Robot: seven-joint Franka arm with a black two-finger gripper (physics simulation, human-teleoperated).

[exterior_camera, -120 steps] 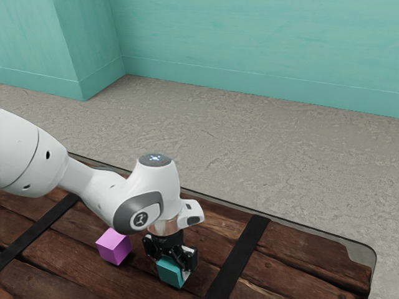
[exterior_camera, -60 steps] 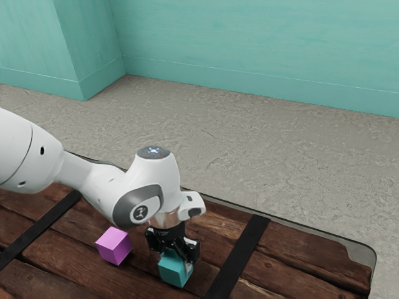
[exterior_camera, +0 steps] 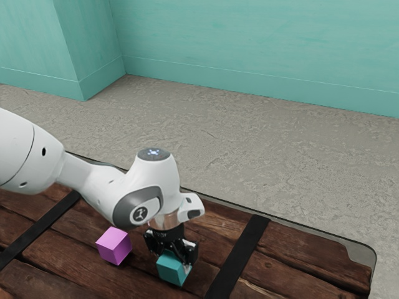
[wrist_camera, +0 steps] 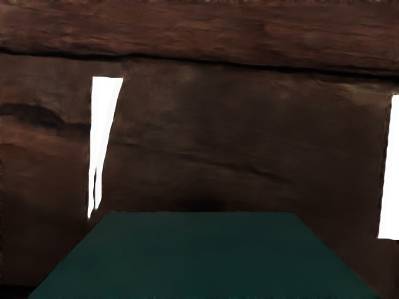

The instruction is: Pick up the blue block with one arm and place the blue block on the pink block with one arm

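Nearest, the blue block (exterior_camera: 171, 271) sits just beside the pink block (exterior_camera: 113, 245), on the exterior view's right of it and not touching. A second ago my gripper (exterior_camera: 173, 256) stood wide around the blue block; now the jaws are clenched on it from two sides. It may have come a hair off the table (exterior_camera: 293, 261), though I can't be sure from this angle. With the grasp made, I judge the lift and the carry over the pink block remain.

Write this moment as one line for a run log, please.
phase: grasp | gripper: shut on blue block | pink block: apart, nothing on it | stacking: not yet done
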